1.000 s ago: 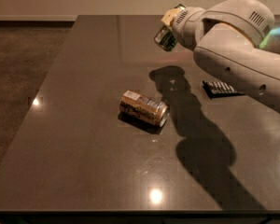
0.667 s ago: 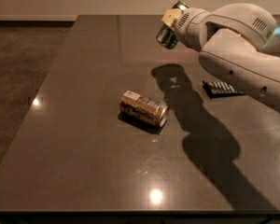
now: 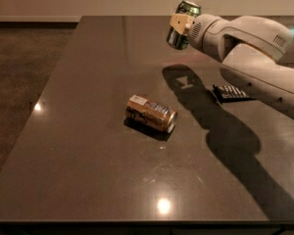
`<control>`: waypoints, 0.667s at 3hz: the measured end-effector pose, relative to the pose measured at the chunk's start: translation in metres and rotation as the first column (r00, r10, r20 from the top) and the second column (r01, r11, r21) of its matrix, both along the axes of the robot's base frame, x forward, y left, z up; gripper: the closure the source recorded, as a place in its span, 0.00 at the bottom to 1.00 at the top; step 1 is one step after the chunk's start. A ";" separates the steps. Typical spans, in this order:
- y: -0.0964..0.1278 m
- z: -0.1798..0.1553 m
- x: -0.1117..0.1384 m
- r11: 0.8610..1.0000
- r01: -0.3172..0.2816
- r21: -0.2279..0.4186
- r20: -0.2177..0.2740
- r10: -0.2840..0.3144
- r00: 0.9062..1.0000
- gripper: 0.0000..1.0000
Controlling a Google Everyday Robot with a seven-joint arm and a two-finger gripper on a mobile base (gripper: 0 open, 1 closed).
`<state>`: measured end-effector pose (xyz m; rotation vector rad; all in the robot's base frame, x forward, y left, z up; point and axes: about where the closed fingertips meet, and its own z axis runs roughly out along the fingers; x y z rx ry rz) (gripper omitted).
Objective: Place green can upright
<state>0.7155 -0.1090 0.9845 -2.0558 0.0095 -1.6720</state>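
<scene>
The green can (image 3: 182,24) is held in the air above the far right part of the dark table (image 3: 88,170), close to upright with a slight tilt, its silver top up. My gripper (image 3: 181,23) is shut on the green can around its middle, reaching in from the right on the white arm (image 3: 250,48). The can's shadow lies on the table below it.
A gold-brown can (image 3: 151,113) lies on its side near the table's middle. A dark flat remote-like object (image 3: 231,93) lies to the right, partly under my arm. The table's left edge borders a brown floor (image 3: 19,72).
My gripper has turned the green can from tilted toward upright; the gold-brown can has not moved.
</scene>
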 end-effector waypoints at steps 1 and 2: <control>0.001 -0.006 0.002 0.995 -0.061 -0.076 0.059 0.066 0.996 1.00; 0.002 -0.015 0.001 0.983 -0.106 -0.151 0.102 0.122 0.987 1.00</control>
